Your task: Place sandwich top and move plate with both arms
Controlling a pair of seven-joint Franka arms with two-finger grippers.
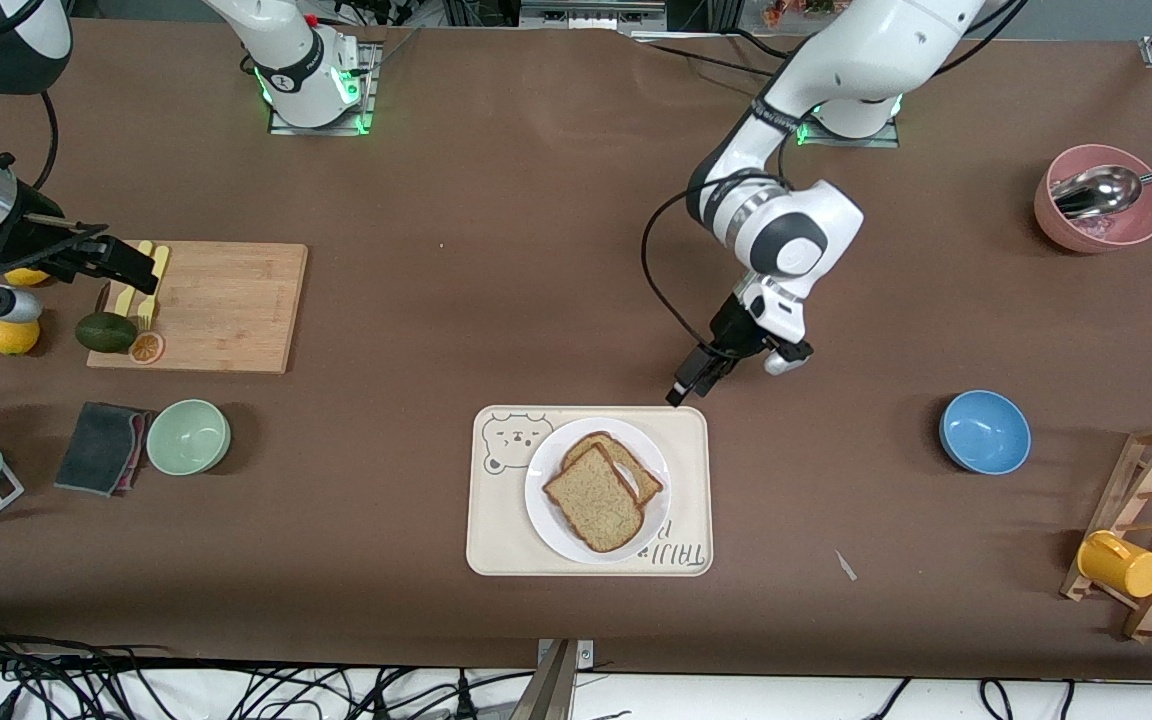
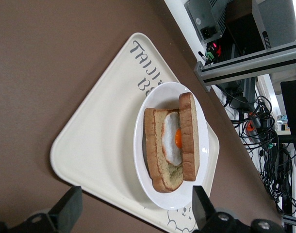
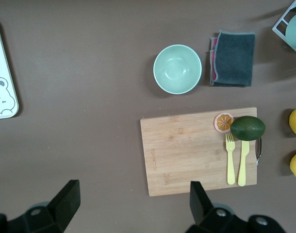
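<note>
brown and speckled, the plain wholegrain sandwich top lies on the egg-bearing bread slice, skewed so a corner of the lower slice shows. both rest on the round white plate, which sits on the cream rectangular tray with a bear drawing.

the left gripper hangs just over the tray's edge farthest from the front camera, jaws spread wide and holding nothing. the right gripper waits over the pale wooden cutting board at the right arm's end of the table, jaws likewise apart and empty.

the bread looks placed, so the step in hand is probably the two-armed plate move. to do it well, each gripper should take the rim at facing points, grip thin and level, and lift together; the glazed plate looks slick and the loose stack could slide if it tilts. how firmly the top sits i can't quite tell, since it seems propped on the egg.

the tablecloth is matte brown. the bread is porous with a darker crust, the egg glossy, the tray smooth with rounded corners.
</note>
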